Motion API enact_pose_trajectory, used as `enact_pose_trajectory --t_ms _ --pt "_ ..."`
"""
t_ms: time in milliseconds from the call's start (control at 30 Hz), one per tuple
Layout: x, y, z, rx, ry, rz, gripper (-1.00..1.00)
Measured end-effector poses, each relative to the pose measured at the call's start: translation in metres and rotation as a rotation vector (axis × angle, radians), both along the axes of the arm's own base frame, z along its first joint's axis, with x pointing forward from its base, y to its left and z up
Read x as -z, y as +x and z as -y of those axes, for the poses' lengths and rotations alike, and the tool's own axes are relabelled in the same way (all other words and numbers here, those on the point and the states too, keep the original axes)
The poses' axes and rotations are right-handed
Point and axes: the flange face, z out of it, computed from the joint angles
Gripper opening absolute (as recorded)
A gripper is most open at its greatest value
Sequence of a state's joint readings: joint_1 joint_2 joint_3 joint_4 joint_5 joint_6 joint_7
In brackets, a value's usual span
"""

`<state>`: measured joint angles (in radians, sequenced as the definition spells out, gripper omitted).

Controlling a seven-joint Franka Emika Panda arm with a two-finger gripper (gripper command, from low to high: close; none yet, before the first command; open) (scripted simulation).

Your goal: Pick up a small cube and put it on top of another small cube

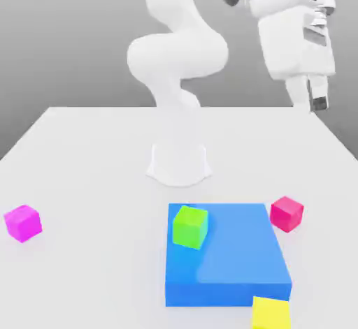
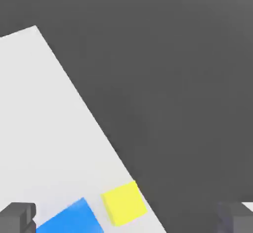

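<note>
Going from the exterior view's left: a purplish magenta cube [image 1: 22,223] sits alone near the surface's [image 1: 91,174] edge, well apart from everything else, so it plays no part in the stacking. Next comes the arm's white base [image 1: 179,163], planted toward the back of the surface. In front of it lies the flat blue slab [image 1: 234,265], and the lime-green cube [image 1: 190,226] rests on the slab's rear corner on the exterior view's left; that raises the target above the surface, so the stack will have to be built higher than the other cubes lie. A yellow cube [image 1: 270,313] sits at the slab's front corner on the exterior view's right (whether it touches the slab is hard to tell). The crimson-pink cube [image 1: 287,214] stands on the surface just beside the slab's far edge on that side.

High above and behind that cube hangs the gripper [image 1: 312,100], jaws spread to their widest and holding nothing. That readiness suits a descent onto the pink cube, which is likely the next step.
</note>
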<state>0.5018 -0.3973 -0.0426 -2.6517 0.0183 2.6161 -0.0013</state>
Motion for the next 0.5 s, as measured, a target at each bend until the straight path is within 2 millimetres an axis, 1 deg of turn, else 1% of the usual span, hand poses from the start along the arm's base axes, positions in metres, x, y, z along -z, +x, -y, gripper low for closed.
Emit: enact_pose_trajectory --t_ms 133,233,333,433,467,500 --pt "0.065 -0.034 -0.033 -0.276 -0.097 -0.054 0.00" --pt "0.111 -0.066 -0.050 -0.486 -0.166 -0.092 0.00" --pt "0.154 -0.102 -0.060 -0.697 -0.232 -0.129 0.00" --pt "0.192 -0.140 -0.062 -0.910 -0.296 -0.166 0.00" --pt "0.203 -0.151 -0.061 -0.970 -0.313 -0.177 0.00" --pt "0.212 -0.157 -0.062 -1.005 -0.322 -0.181 0.00"
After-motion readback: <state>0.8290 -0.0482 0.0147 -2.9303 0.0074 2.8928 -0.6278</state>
